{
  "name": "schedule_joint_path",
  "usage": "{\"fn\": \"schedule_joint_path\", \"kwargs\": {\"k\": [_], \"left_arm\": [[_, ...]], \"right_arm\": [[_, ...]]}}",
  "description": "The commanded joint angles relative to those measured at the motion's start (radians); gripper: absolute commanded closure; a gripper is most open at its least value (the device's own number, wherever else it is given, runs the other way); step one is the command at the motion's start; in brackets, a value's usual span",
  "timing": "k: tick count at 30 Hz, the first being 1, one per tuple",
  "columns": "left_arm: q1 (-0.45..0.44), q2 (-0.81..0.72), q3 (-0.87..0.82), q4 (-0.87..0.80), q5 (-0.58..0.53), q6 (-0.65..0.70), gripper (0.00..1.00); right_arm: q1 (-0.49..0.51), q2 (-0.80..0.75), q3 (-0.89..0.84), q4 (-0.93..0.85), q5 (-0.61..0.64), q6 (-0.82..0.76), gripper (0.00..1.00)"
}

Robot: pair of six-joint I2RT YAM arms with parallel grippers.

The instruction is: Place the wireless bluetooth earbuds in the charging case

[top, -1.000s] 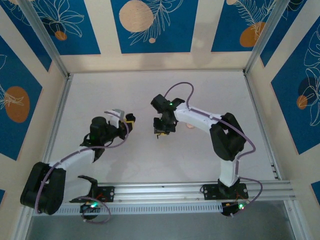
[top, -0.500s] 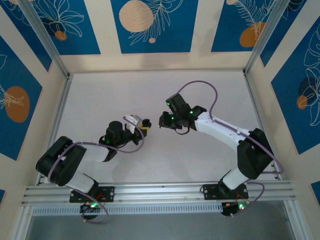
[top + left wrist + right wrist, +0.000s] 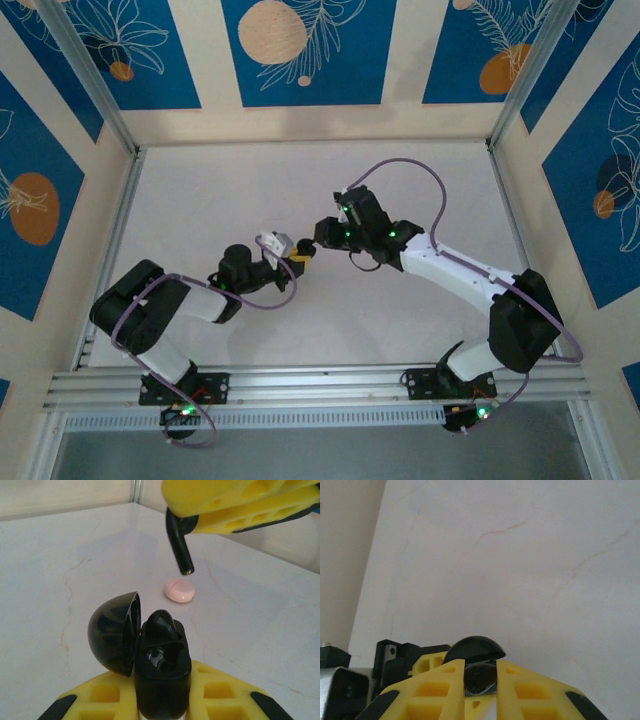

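Note:
My left gripper (image 3: 162, 687) is shut on the black charging case (image 3: 162, 665), which stands upright with its domed lid (image 3: 115, 632) swung open to the left. Just above and beyond the case hangs a black earbud (image 3: 179, 547), stem pointing down, pinched in my right gripper's yellow fingers (image 3: 235, 507). In the right wrist view my right gripper (image 3: 481, 680) is shut on that earbud (image 3: 481, 676), and the case lid (image 3: 475, 649) lies right behind it. From above, the left gripper (image 3: 298, 256) and the right gripper (image 3: 322, 240) nearly meet at mid-table.
A small round pink disc (image 3: 179, 590) lies on the white marbled table (image 3: 75, 570) beyond the case. Aluminium rails (image 3: 115, 230) and patterned walls border the table on all sides.
The left gripper has carried the case to the right and the right gripper has risen, closing the gap between them. Both grips stay shut.

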Motion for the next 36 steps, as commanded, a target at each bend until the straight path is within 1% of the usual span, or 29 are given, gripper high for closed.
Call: {"fn": "schedule_joint_path", "kwargs": {"k": [1,4,12,22,36], "left_arm": [[-0.014,0.015,0.018,0.105,0.05,-0.005,0.8],[-0.014,0.026,0.014,0.145,0.058,-0.018,0.8],[-0.014,0.038,0.011,0.187,0.053,-0.046,0.81],[-0.014,0.032,0.007,0.193,0.042,-0.047,0.81],[-0.014,0.016,0.005,0.202,0.038,-0.054,0.81]], "right_arm": [[0.027,-0.023,-0.016,0.064,0.005,-0.051,0.81],[0.045,-0.019,-0.014,0.071,0.016,-0.075,0.81],[0.073,-0.02,-0.015,0.043,0.073,-0.095,0.82],[0.079,-0.045,-0.016,-0.001,0.14,-0.119,0.82],[0.101,-0.032,-0.019,-0.021,0.136,-0.142,0.82]]}}
